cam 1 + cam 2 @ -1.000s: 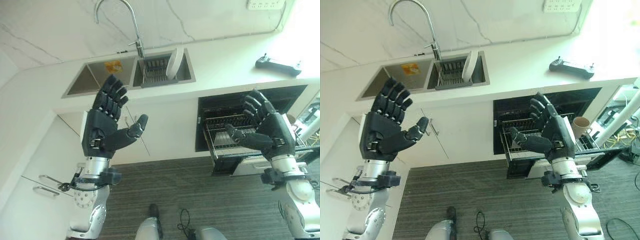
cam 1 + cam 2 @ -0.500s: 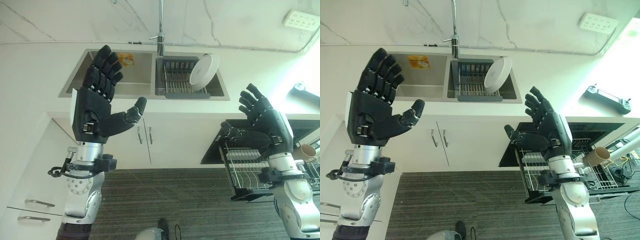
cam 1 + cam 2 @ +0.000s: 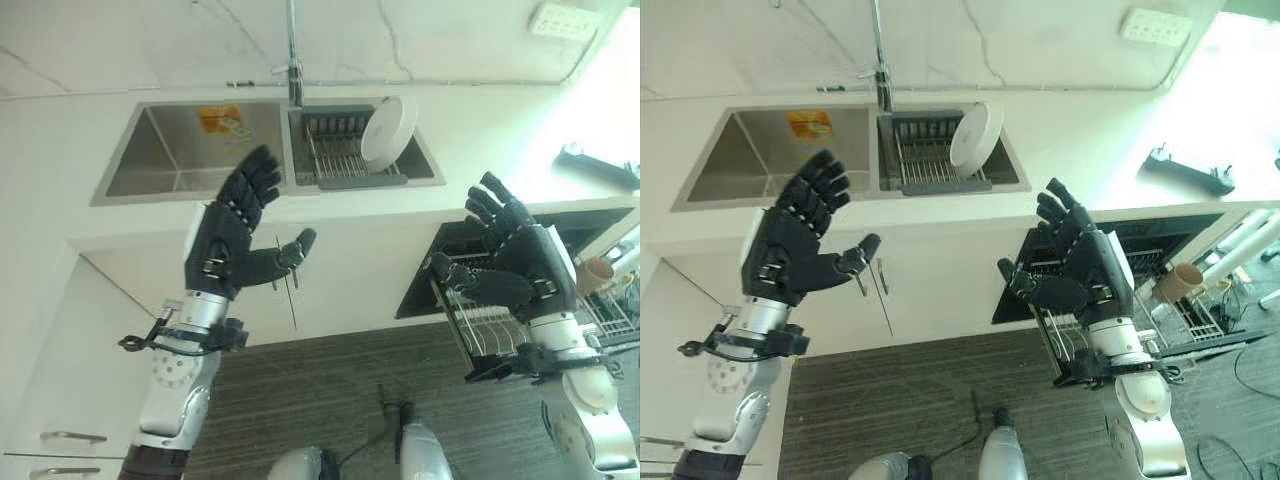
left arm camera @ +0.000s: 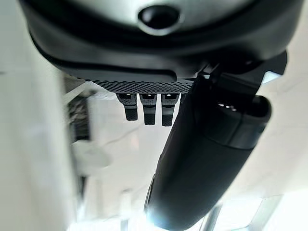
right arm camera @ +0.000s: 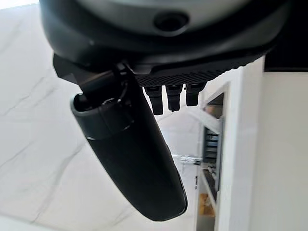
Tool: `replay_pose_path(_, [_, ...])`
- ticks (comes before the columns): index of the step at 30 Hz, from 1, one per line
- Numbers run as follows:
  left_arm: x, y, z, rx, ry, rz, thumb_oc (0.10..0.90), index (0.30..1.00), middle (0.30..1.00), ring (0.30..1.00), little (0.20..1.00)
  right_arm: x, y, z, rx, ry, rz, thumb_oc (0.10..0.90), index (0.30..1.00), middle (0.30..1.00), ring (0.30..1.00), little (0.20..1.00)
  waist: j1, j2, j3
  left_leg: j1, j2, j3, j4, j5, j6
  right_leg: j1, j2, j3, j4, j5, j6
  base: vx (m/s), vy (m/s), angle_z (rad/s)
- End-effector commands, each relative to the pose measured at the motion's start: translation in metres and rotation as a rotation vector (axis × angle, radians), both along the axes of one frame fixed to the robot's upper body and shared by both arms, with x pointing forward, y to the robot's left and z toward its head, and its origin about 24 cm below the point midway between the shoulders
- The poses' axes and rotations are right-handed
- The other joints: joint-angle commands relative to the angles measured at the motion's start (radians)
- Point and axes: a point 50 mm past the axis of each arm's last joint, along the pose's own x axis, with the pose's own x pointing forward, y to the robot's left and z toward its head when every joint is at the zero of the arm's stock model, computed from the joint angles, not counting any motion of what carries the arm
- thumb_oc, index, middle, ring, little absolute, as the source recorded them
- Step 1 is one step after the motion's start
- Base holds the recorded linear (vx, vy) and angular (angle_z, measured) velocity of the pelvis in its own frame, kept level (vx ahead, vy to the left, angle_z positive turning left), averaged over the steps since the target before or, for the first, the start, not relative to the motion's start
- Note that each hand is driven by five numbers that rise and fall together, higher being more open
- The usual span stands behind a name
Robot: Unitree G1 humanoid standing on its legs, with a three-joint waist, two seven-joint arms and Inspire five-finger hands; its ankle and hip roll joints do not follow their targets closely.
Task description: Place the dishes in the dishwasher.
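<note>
Now, plate [image 3: 389,132]: white, standing on edge and tilted in the dish rack [image 3: 335,160], upper centre of the left eye view, touched by neither hand.
Dish rack: dark wire, sitting in the right-hand basin of the sink [image 3: 170,165]; the plate leans at its right end.
Sink: steel, two basins sunk in the white tabletop [image 3: 500,130]; the left-hand basin carries an orange sticker [image 3: 222,121] on its far wall.
Faucet [image 3: 293,60]: upright behind the divide between the basins, top of frame.
Dishwasher [image 3: 455,255]: dark opening under the tabletop, right of centre, well apart from the plate.
Dishwasher rack [image 3: 490,330]: wire, pulled out of the opening toward the lower right (partly behind the right hand).
Cup [image 3: 597,271]: tan, at the right edge, in the pulled-out rack.
Left hand [image 3: 228,252]: raised in front of the cabinet doors [image 3: 290,275], left of centre, fingers spread and straight, thumb out to the side, holding nothing.
Right hand [image 3: 513,268]: raised at the right of the frame before the dishwasher opening, fingers spread apart, thumb out, holding nothing.
Black controller [image 3: 598,165]: lying on the tabletop at the far right edge.
Wall socket [image 3: 565,20]: upper right corner.
</note>
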Motion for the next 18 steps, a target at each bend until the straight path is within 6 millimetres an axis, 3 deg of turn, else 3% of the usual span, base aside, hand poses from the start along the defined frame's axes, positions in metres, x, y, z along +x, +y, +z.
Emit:
replay_pose_path(1, [-0.018, -0.005, 0.063, -0.032, -0.316, -0.085, 0.8, 0.9, 0.9, 0.9, 0.9, 0.004, -0.004, 0.054, 0.084, -0.286, 0.017, 0.8, 0.9, 0.9, 0.9, 0.9, 0.006, -0.025, -0.072, 0.107, 0.068, 0.016, -0.135, -0.015, -0.111, 0.046, 0.057, -0.068, -0.013, 0.072, -0.009, 0.24, -0.391, 0.52])
replay_pose_path(10, [-0.026, 0.004, 0.062, -0.116, -0.327, -0.095, 0.8, 0.9, 0.9, 0.9, 0.9, 0.008, 0.005, 0.055, 0.096, -0.257, 0.071, 0.8, 0.9, 0.9, 0.9, 0.9, -0.012, -0.002, -0.126, 0.177, 0.197, 0.098, -0.135, 0.014, -0.185, 0.072, 0.103, -0.082, -0.013, 0.007, -0.054, 0.18, -0.302, 0.27])
replay_pose_path(11, [-0.032, 0.003, 0.066, -0.117, -0.376, -0.114, 0.8, 0.9, 0.9, 0.9, 0.9, 0.006, 0.004, 0.057, 0.07, -0.258, 0.081, 0.8, 0.9, 0.9, 0.9, 0.9, -0.013, 0.0, -0.129, 0.204, 0.213, 0.13, -0.135, 0.112, -0.207, 0.08, 0.111, -0.091, -0.013, -0.007, -0.077, 0.14, -0.247, 0.11])
replay_pose_path(12, [-0.033, 0.001, 0.068, -0.13, -0.392, -0.121, 0.8, 0.9, 0.9, 0.9, 0.9, 0.006, 0.003, 0.059, 0.053, -0.26, 0.083, 0.8, 0.9, 0.9, 0.9, 0.9, -0.009, -0.003, -0.123, 0.203, 0.21, 0.142, -0.135, 0.169, -0.214, 0.095, 0.116, -0.094, -0.013, -0.019, -0.092, 0.11, -0.199, 0.17])
replay_pose_path(16, [-0.03, -0.004, 0.066, -0.143, -0.391, -0.133, 0.8, 0.9, 0.9, 0.9, 0.9, 0.009, 0.001, 0.064, 0.07, -0.29, 0.062, 0.8, 0.9, 0.9, 0.9, 0.9, -0.009, 0.011, -0.106, 0.093, 0.214, 0.148, -0.135, 0.107, -0.208, 0.119, 0.117, -0.111, -0.013, -0.033, -0.077, -0.02, 0.094, 0.3])
replay_pose_path(18, [-0.03, -0.006, 0.065, -0.142, -0.405, -0.124, 0.8, 0.9, 0.9, 0.9, 0.9, 0.01, -0.002, 0.066, 0.101, -0.306, 0.046, 0.8, 0.9, 0.9, 0.9, 0.9, 0.002, 0.018, -0.097, 0.022, 0.216, 0.111, -0.135, 0.122, -0.216, 0.13, 0.11, -0.11, -0.013, -0.05, -0.071, 0.02, 0.31, 0.35])
